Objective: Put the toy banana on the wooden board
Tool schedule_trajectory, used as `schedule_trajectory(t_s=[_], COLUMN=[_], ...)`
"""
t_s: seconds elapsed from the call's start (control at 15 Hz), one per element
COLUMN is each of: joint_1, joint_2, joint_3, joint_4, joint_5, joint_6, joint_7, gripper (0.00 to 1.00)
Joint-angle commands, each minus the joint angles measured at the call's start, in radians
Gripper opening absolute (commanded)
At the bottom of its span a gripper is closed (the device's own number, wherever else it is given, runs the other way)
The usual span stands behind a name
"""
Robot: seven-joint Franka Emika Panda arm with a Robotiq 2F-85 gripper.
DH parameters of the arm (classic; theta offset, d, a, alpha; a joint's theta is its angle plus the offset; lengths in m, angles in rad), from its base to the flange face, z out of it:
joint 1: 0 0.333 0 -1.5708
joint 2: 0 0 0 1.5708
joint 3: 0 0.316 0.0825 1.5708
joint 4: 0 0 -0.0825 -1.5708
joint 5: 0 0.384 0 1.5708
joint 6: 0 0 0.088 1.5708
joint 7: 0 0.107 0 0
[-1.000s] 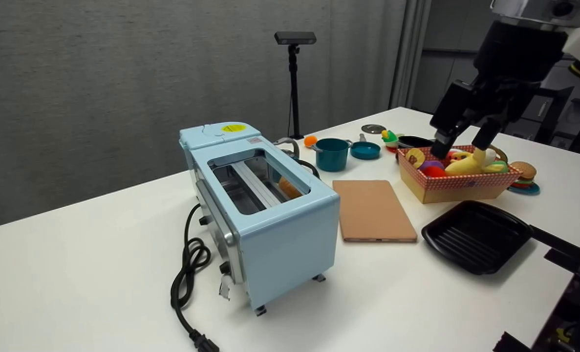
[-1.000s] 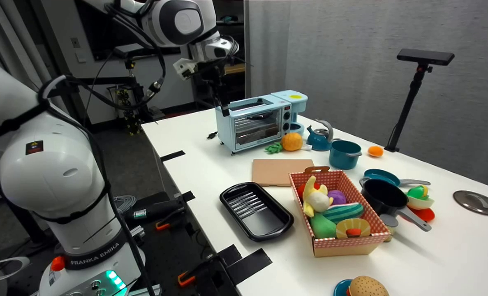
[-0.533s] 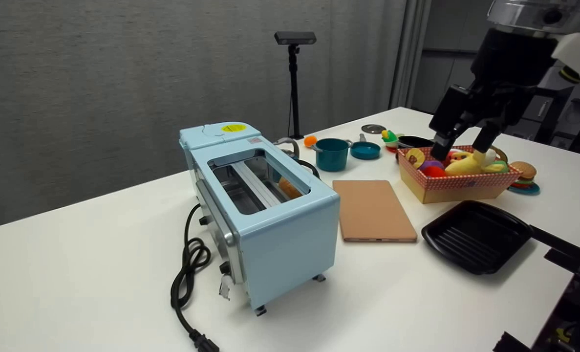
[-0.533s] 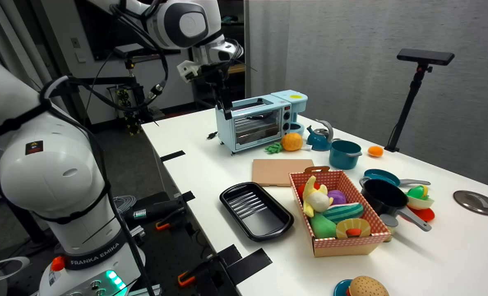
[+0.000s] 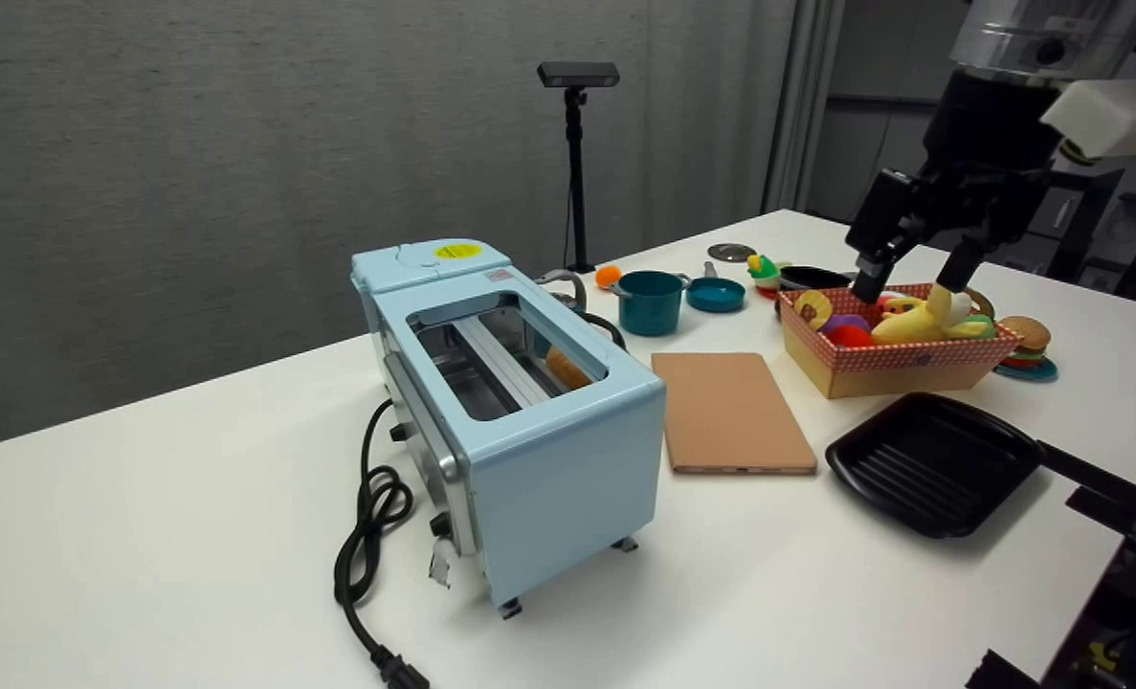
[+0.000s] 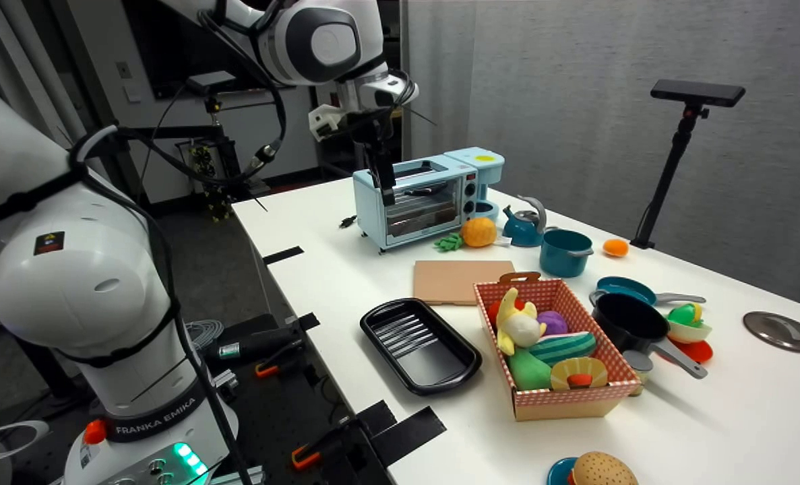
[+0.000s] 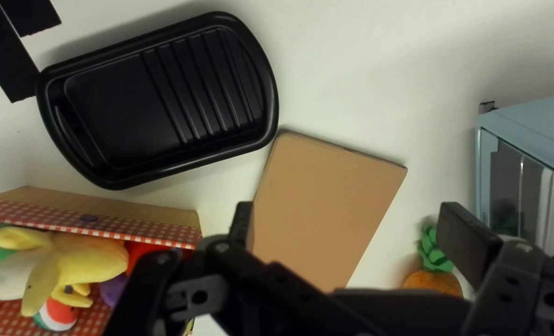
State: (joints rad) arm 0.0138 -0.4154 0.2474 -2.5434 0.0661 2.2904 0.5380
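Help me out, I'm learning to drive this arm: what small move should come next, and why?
I'd probably shift the open gripper toward the basket, to line up over the toy banana. It holds nothing, and in the wrist view it frames the wooden board, while the toy banana lies in the basket at that view's left.

We see a gray curtain point(image 5: 271, 172) behind the white table point(image 5: 146, 545) and, in an exterior view, a dark floor point(image 6: 204, 273).
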Motion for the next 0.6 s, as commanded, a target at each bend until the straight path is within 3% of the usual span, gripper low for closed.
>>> schedule_trajectory(t_s=[0.0, 0.53], joint_1=[-0.032, -0.064], joint_2=[0.002, 0.036], joint_3=[-0.012, -0.038], joint_4=[0.002, 0.006], joint_5=[-0.039, -0.064], joint_6=[-0.013, 0.005], joint_7=[0.063, 0.149], gripper=[1.00, 1.00])
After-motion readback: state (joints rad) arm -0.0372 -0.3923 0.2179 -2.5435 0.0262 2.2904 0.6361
